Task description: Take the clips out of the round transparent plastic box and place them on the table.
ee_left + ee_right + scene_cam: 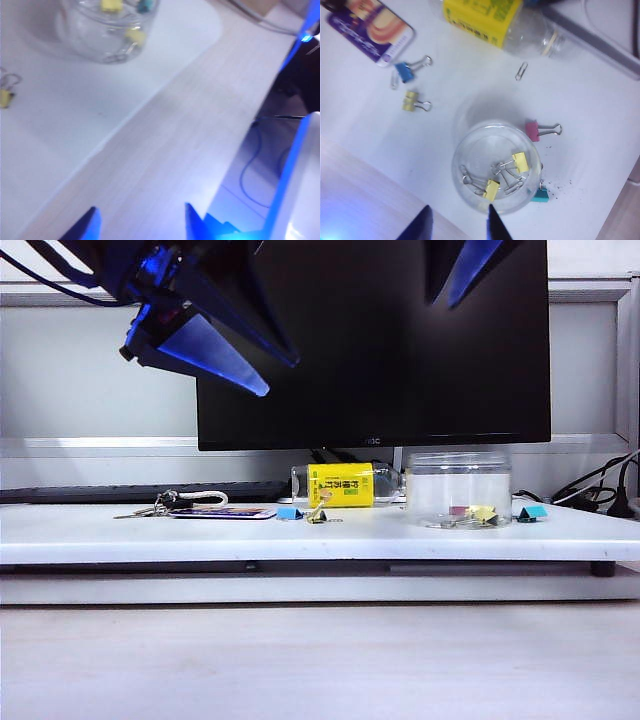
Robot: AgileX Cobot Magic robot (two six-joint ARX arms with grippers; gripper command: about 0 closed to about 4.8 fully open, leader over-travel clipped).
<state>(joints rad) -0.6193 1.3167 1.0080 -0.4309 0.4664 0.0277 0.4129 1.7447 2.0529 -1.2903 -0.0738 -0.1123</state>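
Above white table [150, 530], both grippers [255, 375] [455, 290] raised

From my remote station I can read very little here. The black flat monitor [372, 340] carries a small pale logo at the middle of its lower bezel, which looks like "AOC", though it is too small for me to be sure. The clear plastic bottle lying on its side [345, 484] wears a yellow label [481, 19] with dark printed characters; I cannot make them out in either the exterior or the right wrist view. The purple and cream card [370, 31] beside the keys has white lettering along its edge, too blurred for me to read.
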